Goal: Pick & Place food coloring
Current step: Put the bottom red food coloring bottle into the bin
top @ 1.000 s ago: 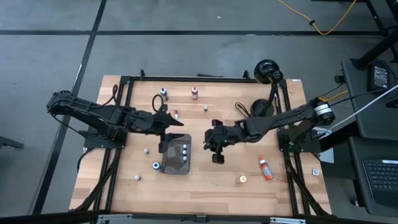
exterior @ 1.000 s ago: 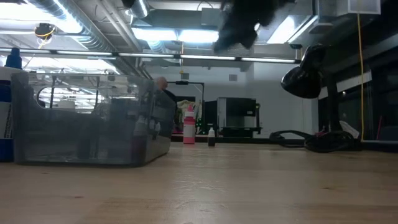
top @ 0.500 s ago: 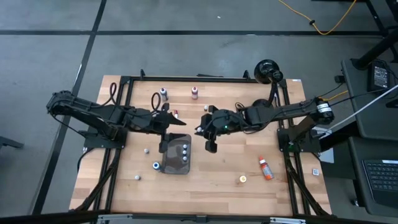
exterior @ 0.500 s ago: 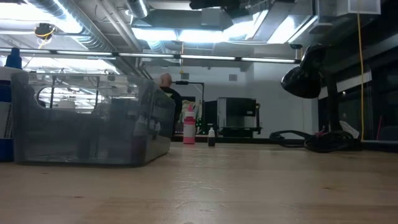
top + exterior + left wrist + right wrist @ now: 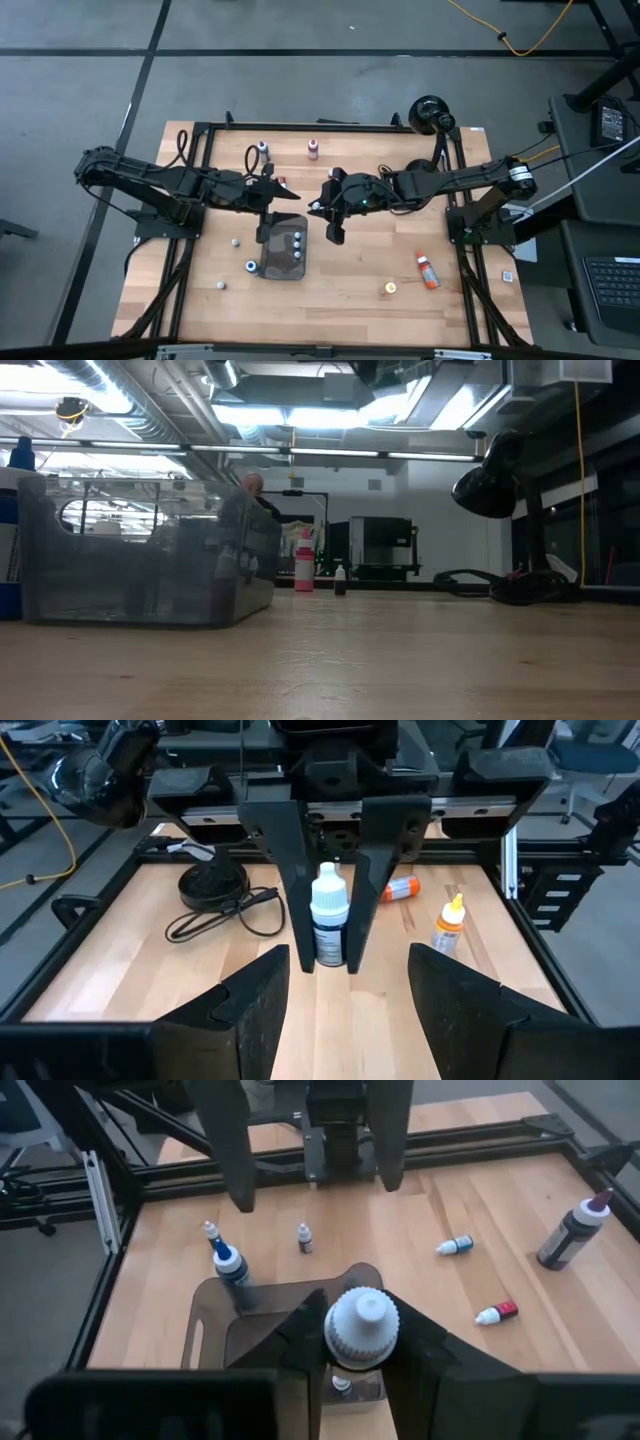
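Observation:
My right gripper [image 5: 335, 230] is shut on a small food coloring bottle [image 5: 328, 925] with a white cap and a dark labelled body. It hovers just right of the dark grey tray [image 5: 279, 263], which holds a few white-capped bottles [image 5: 297, 242]. My left gripper [image 5: 272, 192] is open and hovers past the tray's far-left corner, facing the right gripper [image 5: 328, 963]. Other small bottles stand or lie loose on the table: a blue one [image 5: 228, 1265], a red-ended one [image 5: 497, 1313], an orange dropper [image 5: 450, 923], and an orange-red one lying flat [image 5: 427, 270]. My right gripper pinches the bottle between its two fingers [image 5: 290, 880], which sit on either side of the dark body [image 5: 329, 942] below the white cap. The fingers come from the right and point left, slanting down. The bottle stands upright and is lifted clear of the table.
A black lamp [image 5: 432, 114] and its coiled cable [image 5: 220, 895] sit at the far right of the table. A dark purple bottle [image 5: 572, 1230] and a dark-bodied bottle [image 5: 263, 150] stand near the far edge. A black frame [image 5: 320, 126] borders the wooden top.
My right gripper has carried the bottle toward the table's far edge and a little toward its left. It now hangs beside the tray's right side. In the low view it has risen out of the top of the picture.

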`<state>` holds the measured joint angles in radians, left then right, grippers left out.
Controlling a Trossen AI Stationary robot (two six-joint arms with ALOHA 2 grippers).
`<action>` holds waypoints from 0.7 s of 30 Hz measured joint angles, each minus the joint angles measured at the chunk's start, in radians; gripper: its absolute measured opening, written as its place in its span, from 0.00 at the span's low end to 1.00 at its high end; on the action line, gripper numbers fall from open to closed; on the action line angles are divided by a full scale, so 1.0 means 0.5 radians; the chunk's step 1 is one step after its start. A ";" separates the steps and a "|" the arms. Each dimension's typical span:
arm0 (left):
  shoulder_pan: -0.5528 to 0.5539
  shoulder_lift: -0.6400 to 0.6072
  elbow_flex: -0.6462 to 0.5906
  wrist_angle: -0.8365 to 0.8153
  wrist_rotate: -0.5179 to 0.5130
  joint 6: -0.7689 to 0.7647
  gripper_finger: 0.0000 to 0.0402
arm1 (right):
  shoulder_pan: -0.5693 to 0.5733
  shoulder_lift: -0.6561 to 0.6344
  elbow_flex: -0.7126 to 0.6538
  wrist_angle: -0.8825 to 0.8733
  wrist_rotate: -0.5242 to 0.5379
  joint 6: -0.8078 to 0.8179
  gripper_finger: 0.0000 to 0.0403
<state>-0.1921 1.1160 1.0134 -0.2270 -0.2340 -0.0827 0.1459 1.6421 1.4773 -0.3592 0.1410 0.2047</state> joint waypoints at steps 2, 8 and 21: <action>0.001 0.000 0.000 0.000 -0.002 0.000 0.50 | 0.000 0.000 0.000 0.010 0.000 0.003 0.19; 0.001 0.004 0.000 0.056 0.003 0.007 0.50 | 0.000 0.000 0.002 0.072 0.001 0.002 0.19; 0.037 0.249 0.212 -0.017 0.019 0.098 0.50 | 0.002 0.002 0.002 -0.056 0.017 0.052 0.19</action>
<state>-0.1735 1.2405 1.1195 -0.2356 -0.2246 -0.0339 0.1467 1.6428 1.4780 -0.3873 0.1493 0.2305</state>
